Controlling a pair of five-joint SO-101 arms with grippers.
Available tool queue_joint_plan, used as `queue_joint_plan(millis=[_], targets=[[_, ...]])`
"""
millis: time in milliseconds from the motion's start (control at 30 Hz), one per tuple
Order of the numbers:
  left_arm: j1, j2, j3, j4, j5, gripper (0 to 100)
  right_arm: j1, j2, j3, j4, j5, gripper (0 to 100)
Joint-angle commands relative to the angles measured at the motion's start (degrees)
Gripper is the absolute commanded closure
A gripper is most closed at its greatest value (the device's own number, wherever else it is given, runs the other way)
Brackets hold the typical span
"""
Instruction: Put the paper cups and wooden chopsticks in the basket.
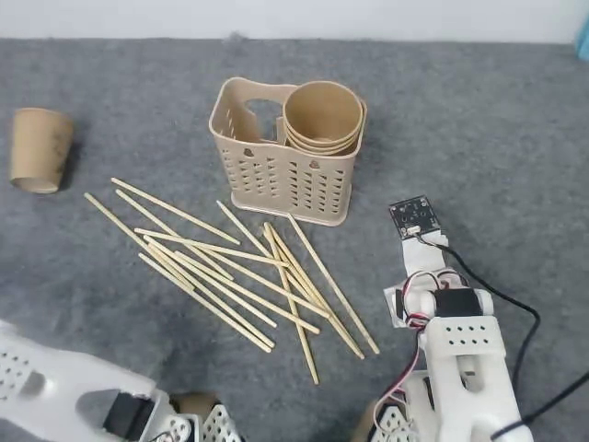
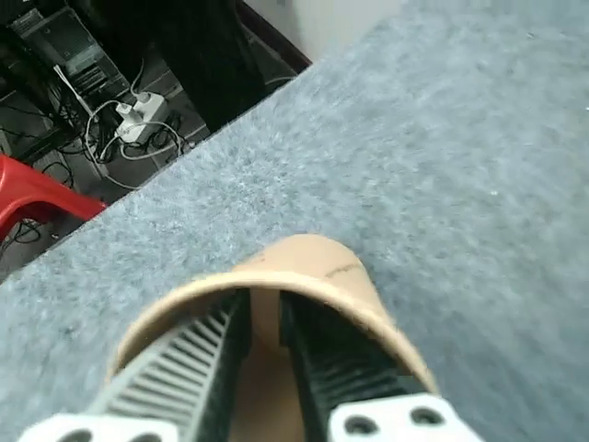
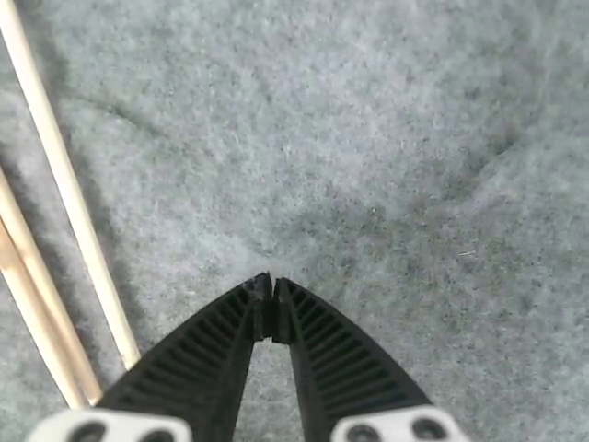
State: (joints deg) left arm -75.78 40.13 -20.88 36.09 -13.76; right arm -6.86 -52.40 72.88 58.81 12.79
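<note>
Right up close, the left gripper (image 2: 265,306) is reaching into a cup (image 2: 322,267), both fingers inside the rim, jaws nearly shut. That cup is resting on the grey mat (image 2: 442,138), near the mat's edge.

Over on the other side, the right gripper (image 3: 273,287) is sitting low over the mat with its jaws pressed together, tips touching and nothing between them. A few chopsticks (image 3: 64,184) are lying just beside it.

From above, the chopsticks (image 1: 230,267) are sprawling loose across the mat in front of the basket (image 1: 276,175), crossing one another, none of them in it. The right arm (image 1: 465,354) is standing just to one side of that scatter.

The basket is standing upright in the middle, and a stack of cups (image 1: 322,115) is sitting in its right compartment. Well off to the left, another cup (image 1: 39,149) is lying on its side on the mat.
</note>
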Motion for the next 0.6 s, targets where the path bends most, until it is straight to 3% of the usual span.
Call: queue_joint_plan(millis=[0,233,567], targets=[[-0.4,3.7,-9.1,-1.9,-0.6,95,-0.6,0.3,0.0,-0.4,0.5,99.0],[-0.4,7.2,-18.0,-0.4,-0.6,95,-0.6,0.3,0.0,-0.4,0.5,99.0],[-0.3,6.9,-29.4,11.5,-0.5,95,-0.6,0.3,0.0,-0.5,0.5,99.0]])
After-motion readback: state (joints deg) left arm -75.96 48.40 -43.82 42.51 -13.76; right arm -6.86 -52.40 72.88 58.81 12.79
